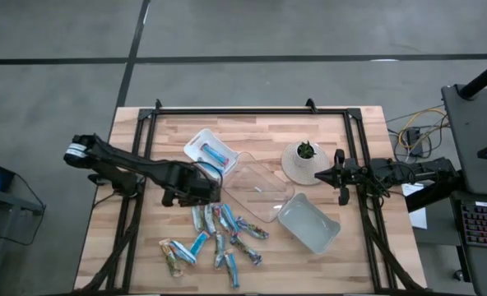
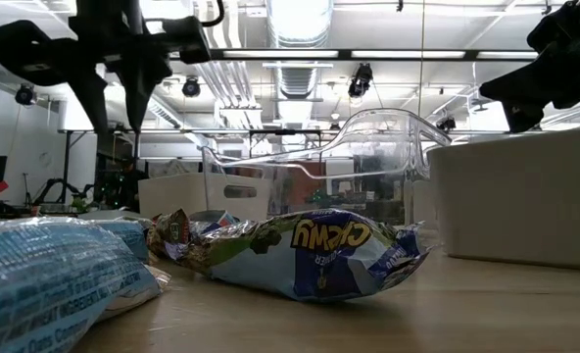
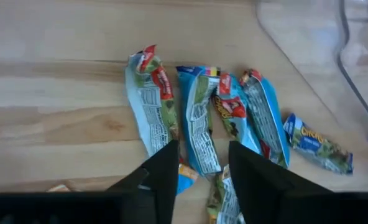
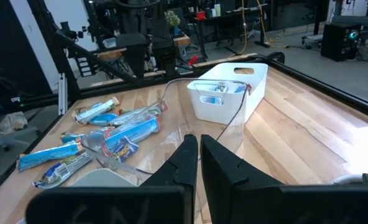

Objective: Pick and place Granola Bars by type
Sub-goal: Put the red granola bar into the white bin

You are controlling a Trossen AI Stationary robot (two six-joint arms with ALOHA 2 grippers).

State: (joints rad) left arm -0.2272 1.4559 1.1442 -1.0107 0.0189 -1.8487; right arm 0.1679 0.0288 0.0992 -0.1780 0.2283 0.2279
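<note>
Several granola bars (image 1: 223, 234) in blue, silvery-blue and greenish wrappers lie loose on the wooden table near its front edge; one lies close in the low view (image 2: 310, 257). My left gripper (image 1: 211, 196) hangs open above the pile's far end, pointing down. In the left wrist view its fingers (image 3: 202, 147) stand on either side of a blue bar (image 3: 199, 118), above it and apart from it. Two bars (image 1: 215, 154) lie in a white bin (image 1: 201, 141). My right gripper (image 1: 339, 176) waits shut at the table's right side, level.
A clear plastic tray (image 1: 256, 191) lies tilted beside the left gripper, toward the right. A pale tray (image 1: 309, 224) sits right of the pile. A small potted plant (image 1: 303, 156) stands in front of the right gripper. Black frame rails (image 1: 252, 111) run along the table's edges.
</note>
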